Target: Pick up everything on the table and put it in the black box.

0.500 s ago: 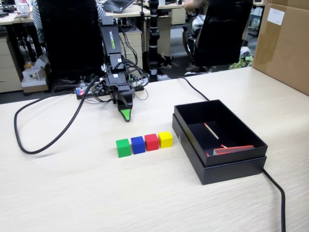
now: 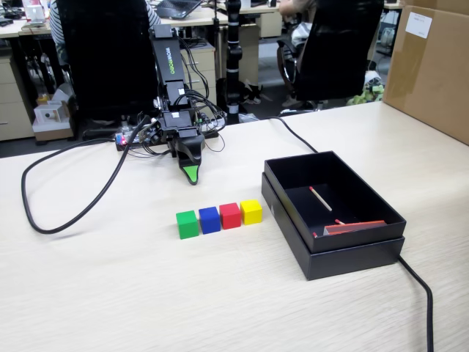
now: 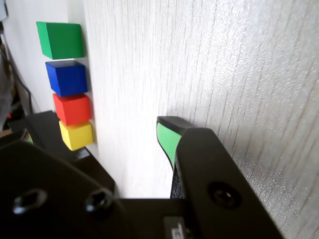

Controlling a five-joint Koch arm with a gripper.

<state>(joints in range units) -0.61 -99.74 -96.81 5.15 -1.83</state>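
Showing in both views: black box (image 2: 333, 213).

pale wood-grain table (image 2: 110, 293); matte black cardboard box (image 2: 352, 253); smooth, glossy plastic-looking green cube (image 2: 187, 224); brown cardboard carton (image 2: 432, 66).

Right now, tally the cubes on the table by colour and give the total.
green cube: 1
blue cube: 1
red cube: 1
yellow cube: 1
Total: 4, all in one row on the table, none in the black box.
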